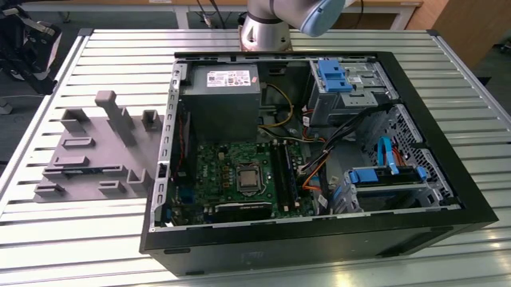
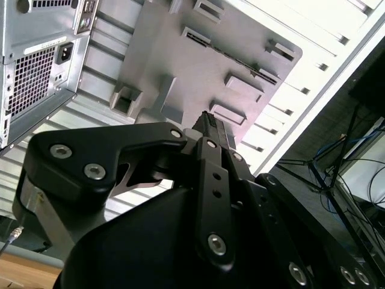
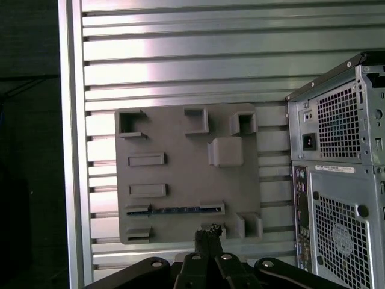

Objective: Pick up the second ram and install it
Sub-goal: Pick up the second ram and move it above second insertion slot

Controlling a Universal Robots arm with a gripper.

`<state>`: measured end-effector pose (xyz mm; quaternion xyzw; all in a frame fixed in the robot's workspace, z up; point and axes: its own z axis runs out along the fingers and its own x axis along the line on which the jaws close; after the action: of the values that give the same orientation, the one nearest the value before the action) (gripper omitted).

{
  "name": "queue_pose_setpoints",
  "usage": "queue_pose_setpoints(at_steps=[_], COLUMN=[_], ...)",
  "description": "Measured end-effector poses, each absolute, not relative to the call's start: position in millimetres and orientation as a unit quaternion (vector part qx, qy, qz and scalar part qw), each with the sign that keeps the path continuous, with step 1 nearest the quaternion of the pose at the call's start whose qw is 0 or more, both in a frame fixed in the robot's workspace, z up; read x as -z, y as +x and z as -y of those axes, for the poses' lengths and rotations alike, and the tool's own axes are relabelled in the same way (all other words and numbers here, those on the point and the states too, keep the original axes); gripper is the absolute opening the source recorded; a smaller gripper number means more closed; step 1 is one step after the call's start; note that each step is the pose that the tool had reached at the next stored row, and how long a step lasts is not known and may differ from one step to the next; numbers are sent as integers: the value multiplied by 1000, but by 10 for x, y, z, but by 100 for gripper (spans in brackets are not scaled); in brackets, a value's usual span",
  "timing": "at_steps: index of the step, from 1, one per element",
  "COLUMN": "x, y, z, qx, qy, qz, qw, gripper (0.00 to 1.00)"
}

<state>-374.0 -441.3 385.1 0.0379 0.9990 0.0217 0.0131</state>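
Observation:
The second ram is a thin blue-green stick standing on edge in a slot of the grey moulded fixture, near the fixture edge closest to my fingers. In the exterior view the second ram shows as a bluish strip low in the fixture, on the exterior view's left of the case. My gripper hangs high above the fixture with its black fingertips pressed together and nothing between them. The gripper looks the same in the second wrist view.
An open computer case lies on the slatted aluminium table, with its green motherboard and black slot rails exposed. Its rear panel stands close beside the fixture. The arm's base is behind the case.

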Motion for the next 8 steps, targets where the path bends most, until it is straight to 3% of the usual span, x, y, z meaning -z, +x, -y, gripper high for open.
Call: queue_pose_setpoints(at_steps=[8], x=[-3851], y=[-3742], z=[4413], qx=[-22], qy=[17], qz=[-1000], qw=[13], gripper=[11])
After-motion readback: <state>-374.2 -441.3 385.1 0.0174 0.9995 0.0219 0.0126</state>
